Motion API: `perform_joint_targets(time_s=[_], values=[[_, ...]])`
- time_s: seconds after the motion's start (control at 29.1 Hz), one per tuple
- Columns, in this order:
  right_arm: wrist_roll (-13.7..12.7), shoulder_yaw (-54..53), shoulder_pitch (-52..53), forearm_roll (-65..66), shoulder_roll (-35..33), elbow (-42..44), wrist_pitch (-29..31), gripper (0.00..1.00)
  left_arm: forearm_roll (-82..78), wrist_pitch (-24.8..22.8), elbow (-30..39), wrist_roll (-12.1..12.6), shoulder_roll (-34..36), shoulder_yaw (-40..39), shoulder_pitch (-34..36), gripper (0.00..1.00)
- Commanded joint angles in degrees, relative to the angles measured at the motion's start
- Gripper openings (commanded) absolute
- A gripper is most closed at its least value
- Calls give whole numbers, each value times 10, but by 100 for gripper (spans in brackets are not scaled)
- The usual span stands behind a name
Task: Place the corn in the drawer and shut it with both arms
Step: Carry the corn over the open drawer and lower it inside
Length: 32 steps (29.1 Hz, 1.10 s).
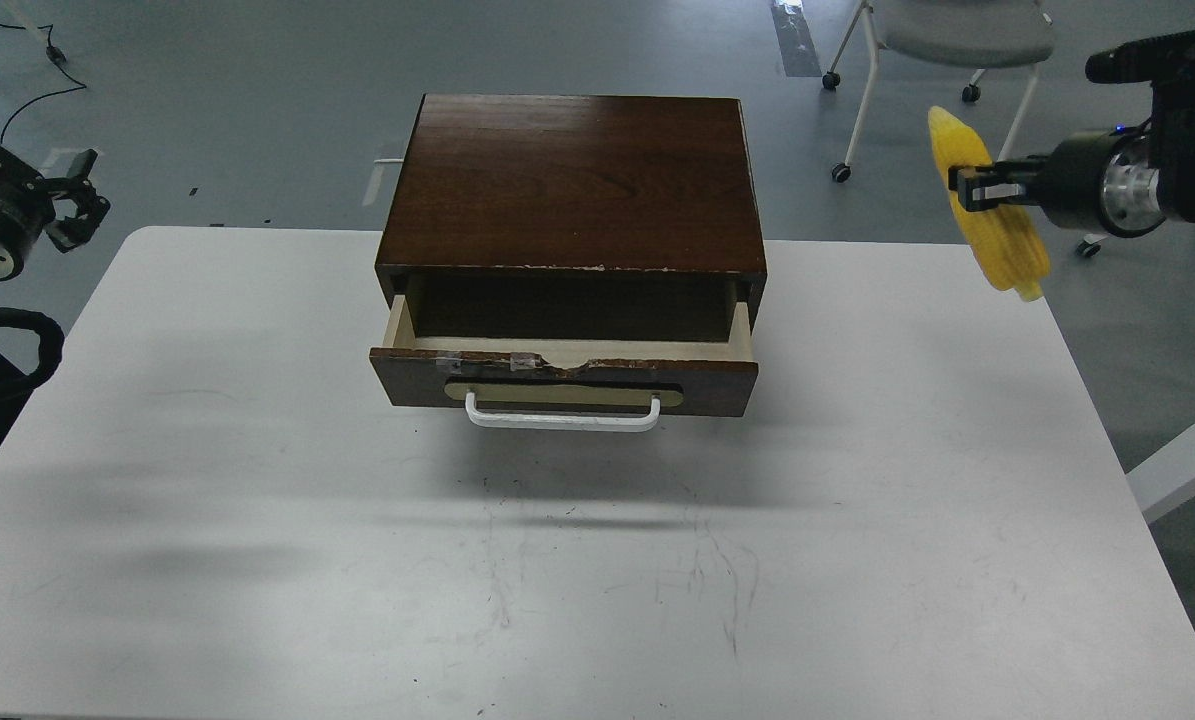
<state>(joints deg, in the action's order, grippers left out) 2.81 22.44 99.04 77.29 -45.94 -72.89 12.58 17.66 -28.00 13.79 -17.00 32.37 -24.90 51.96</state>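
The yellow corn (992, 225) hangs in the air at the upper right, tilted, pointed end up. My right gripper (969, 187) is shut on the corn near its upper half, well above the table and to the right of the cabinet. The drawer (563, 378) is pulled open, with its white bar handle (561, 419) facing me and pale wood inside; its inside looks empty. My left gripper (79, 195) is at the far left edge, off the table corner, fingers spread and empty.
The dark brown cabinet (575, 180) sits at the back middle of the white table (557, 580). A grey chair (942, 50) on castors stands on the floor behind at the right.
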Motion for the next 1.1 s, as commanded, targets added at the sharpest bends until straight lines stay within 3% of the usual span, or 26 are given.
perform_joint_targets(time_s=[0.0,0.34,0.55,0.79,1.06], values=[[0,-2,75,26,38,-38,0,1,0,0,1,0,-3,-1,0,98],[4,-1,106,144,243,-77,0,1,1,0,1,-9,-21,-8,-2,98],[11,0,99,257,320,-73,-4,1,1,0,0,-16,-20,-7,-3,98],[14,8,84,272,350,-75,-4,2,1,0,-1,-17,-13,-7,-3,98],[13,28,55,263,341,-74,-4,14,1,0,-4,-17,-11,-7,-5,98]])
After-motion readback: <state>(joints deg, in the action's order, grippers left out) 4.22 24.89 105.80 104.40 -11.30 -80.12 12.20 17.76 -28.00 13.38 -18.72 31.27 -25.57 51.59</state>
